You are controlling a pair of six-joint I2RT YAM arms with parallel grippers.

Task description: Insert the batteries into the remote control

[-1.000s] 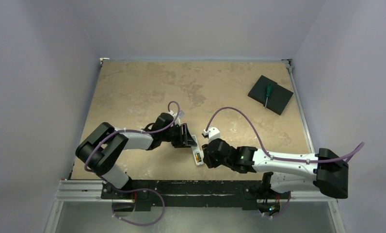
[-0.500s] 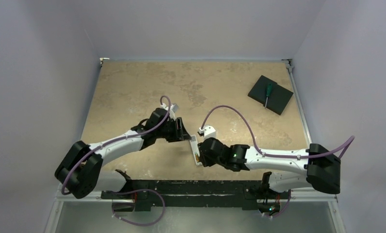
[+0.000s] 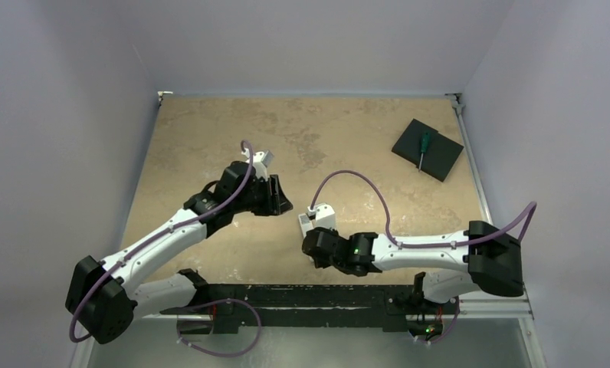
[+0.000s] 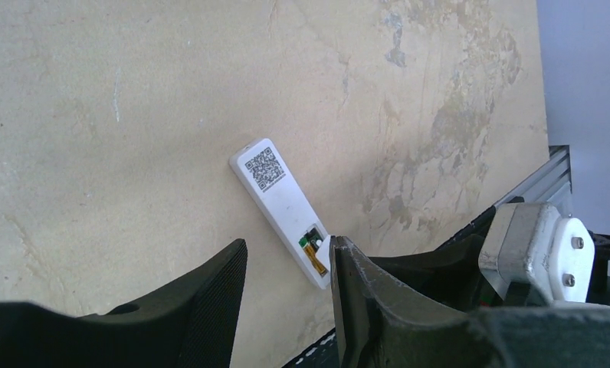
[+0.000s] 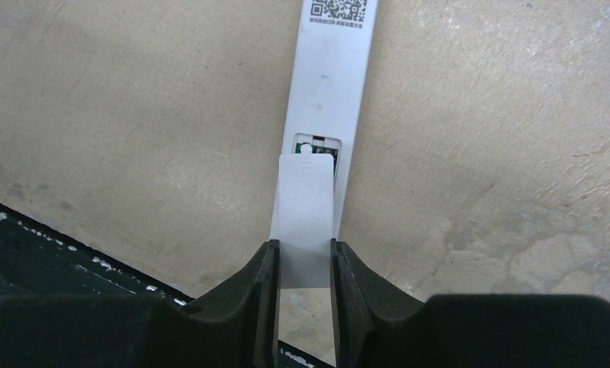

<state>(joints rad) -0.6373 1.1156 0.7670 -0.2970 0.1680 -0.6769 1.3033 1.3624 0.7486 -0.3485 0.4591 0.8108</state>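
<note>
At the remote control (image 5: 329, 84), right hand (image 5: 304, 259) pinches a cover (image 5: 306, 215) (left wrist shows gold battery (image 4: 316, 259))

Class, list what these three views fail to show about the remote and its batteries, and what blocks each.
- The remote button face: it lies back-up in both wrist views, face against the table.
- Recess contents: right wrist, the cover held by the right gripper hides most; left wrist, too small to count batteries.
- Top view: the right gripper covers most of the remote.
</note>
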